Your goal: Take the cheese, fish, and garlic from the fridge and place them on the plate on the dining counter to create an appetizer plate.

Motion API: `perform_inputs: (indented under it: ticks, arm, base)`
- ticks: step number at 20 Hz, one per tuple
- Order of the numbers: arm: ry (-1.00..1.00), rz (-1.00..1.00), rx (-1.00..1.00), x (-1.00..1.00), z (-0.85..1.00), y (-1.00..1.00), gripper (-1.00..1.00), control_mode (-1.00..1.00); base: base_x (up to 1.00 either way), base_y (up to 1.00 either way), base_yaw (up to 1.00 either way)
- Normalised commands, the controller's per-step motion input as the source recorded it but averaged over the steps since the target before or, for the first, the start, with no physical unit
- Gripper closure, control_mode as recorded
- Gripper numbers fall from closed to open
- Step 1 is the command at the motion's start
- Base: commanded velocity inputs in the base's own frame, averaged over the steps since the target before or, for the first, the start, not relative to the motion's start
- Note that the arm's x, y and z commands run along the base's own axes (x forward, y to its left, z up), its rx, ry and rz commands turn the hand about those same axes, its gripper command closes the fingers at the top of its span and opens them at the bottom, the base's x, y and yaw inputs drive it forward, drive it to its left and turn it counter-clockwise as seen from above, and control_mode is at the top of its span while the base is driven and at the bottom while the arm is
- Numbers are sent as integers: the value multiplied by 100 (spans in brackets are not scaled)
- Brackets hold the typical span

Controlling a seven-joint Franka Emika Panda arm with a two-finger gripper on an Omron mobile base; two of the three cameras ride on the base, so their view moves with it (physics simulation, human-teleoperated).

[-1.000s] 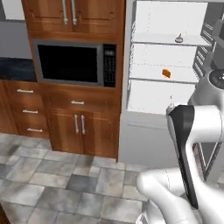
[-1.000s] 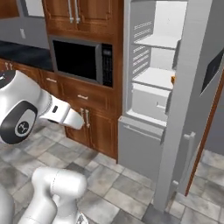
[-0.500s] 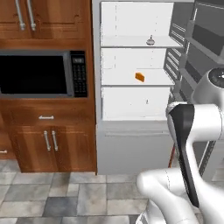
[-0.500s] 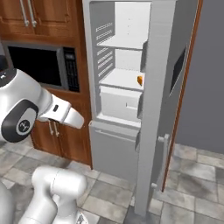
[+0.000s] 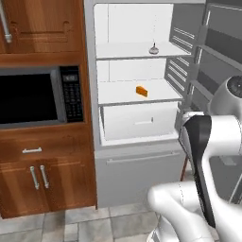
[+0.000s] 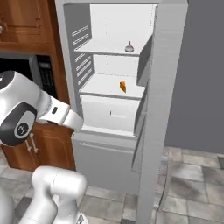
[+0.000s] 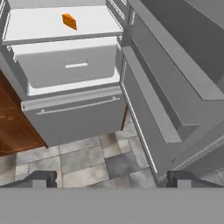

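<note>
The grey fridge [image 5: 90, 94] stands open, its white inside facing me. The cheese [image 5: 141, 91], a small orange wedge, lies on the middle shelf above the white drawer; it also shows as the cheese [image 6: 123, 86] and the cheese [image 7: 69, 21]. The garlic [image 5: 153, 49], a tiny grey bulb, sits on the shelf above, seen too as the garlic [image 6: 129, 47]. The fish, the plate and the dining counter are out of view. My gripper [image 7: 111, 180] is open with nothing in it, well short of the fridge and below the cheese shelf.
The fridge door [image 5: 217, 56] with its racks hangs open on the right. A black-fronted microwave [image 5: 33, 97] sits in wooden cabinets [image 5: 42, 175] on the left. Below the white drawer [image 5: 137, 120] is the grey freezer front [image 7: 74, 118], with tiled floor [image 7: 87, 157] before it.
The whole picture has shifted: the base has driven toward the fridge, which now stands nearer and more central. The cheese and garlic have not moved, and the gripper stays open.
</note>
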Motion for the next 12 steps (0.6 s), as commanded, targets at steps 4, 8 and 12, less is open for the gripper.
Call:
perform_inputs:
  ticks: [4, 8, 12]
  arm:
    - [0, 0, 0, 0, 0, 0, -100, 100]
    - [0, 0, 0, 0, 0, 0, -100, 100]
    - [0, 0, 0, 0, 0, 0, -100, 100]
  base:
    - [98, 26, -19]
    - [90, 0, -18]
    - [84, 0, -20]
